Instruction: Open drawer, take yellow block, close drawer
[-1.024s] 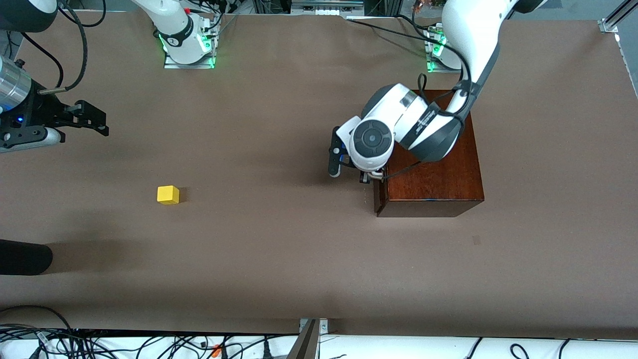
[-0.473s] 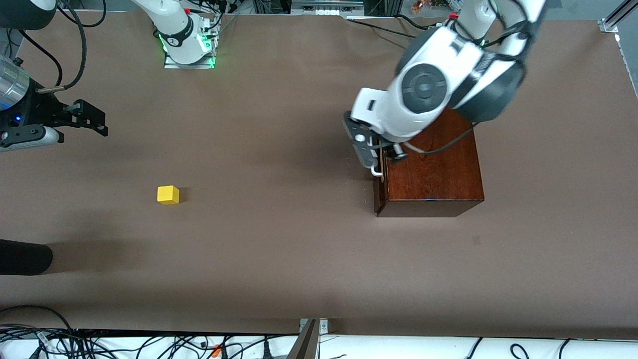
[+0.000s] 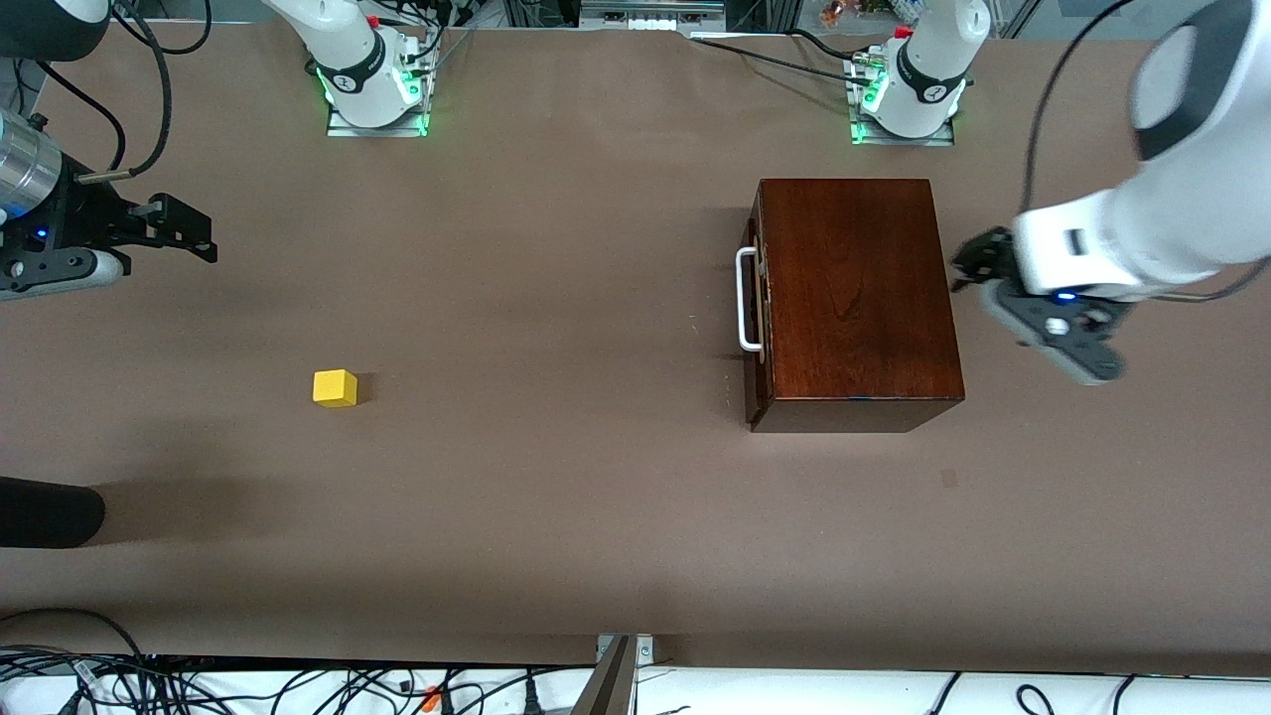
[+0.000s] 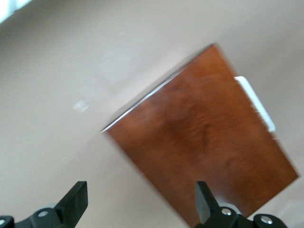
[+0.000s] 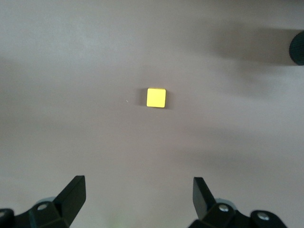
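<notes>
the yellow block (image 3: 335, 387), a light stiff cube on the table below the spread right claw (image 5: 137, 192), wants pinching on flat sides, while the drawer (image 3: 760, 298) sits shut beside the spread left claw (image 4: 140, 202).

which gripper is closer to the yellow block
The right. The right gripper hangs open over the table at the right arm's end, where the yellow block lies. The left gripper hangs open past the wooden box, at the left arm's end.

Brown-covered table (image 3: 556, 516), cables (image 3: 298, 685) below
</notes>
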Available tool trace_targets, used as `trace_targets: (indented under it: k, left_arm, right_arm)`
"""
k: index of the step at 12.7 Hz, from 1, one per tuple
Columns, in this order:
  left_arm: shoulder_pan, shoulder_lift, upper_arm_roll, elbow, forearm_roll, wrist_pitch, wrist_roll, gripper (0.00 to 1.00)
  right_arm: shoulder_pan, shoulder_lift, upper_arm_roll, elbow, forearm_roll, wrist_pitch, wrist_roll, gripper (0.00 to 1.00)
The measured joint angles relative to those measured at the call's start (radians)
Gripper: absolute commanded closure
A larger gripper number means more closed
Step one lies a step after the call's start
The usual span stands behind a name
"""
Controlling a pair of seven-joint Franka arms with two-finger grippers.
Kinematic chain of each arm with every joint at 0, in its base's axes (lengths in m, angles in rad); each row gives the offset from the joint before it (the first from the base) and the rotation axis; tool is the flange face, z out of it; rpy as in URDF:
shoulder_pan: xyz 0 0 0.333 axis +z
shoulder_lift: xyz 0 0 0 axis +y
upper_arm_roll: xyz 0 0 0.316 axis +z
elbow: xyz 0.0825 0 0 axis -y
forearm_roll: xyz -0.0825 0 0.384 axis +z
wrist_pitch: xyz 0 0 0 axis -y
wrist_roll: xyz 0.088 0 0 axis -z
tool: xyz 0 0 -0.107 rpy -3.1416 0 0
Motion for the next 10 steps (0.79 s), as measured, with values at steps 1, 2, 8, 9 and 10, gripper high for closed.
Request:
trace_targets:
  k: [1, 2, 8, 9, 10]
  left_arm:
    - [0.019, -0.015, 0.008, -0.002, 0.014, 0.000, -0.037, 0.00]
    - [0.018, -0.037, 0.023, -0.008, 0.021, -0.002, -0.112, 0.00]
    - [-0.083, -0.270, 0.213, -0.290, 0.026, 0.135, -0.399, 0.00]
    - [-0.083, -0.304, 0.221, -0.324, 0.026, 0.140, -0.404, 0.00]
    - [-0.086, -0.326, 0.220, -0.343, 0.026, 0.134, -0.424, 0.00]
  right_arm:
    - [0.000, 0.000, 0.000, 0.000, 0.000, -0.002, 0.000, 0.00]
    - [0.000, 0.000, 0.000, 0.000, 0.000, -0.003, 0.000, 0.00]
    - [0.000, 0.000, 0.000, 0.000, 0.000, -0.005, 0.000, 0.00]
    - [0.000, 0.000, 0.000, 0.000, 0.000, -0.005, 0.001, 0.00]
    - [0.000, 0.000, 0.000, 0.000, 0.000, -0.005, 0.001, 0.00]
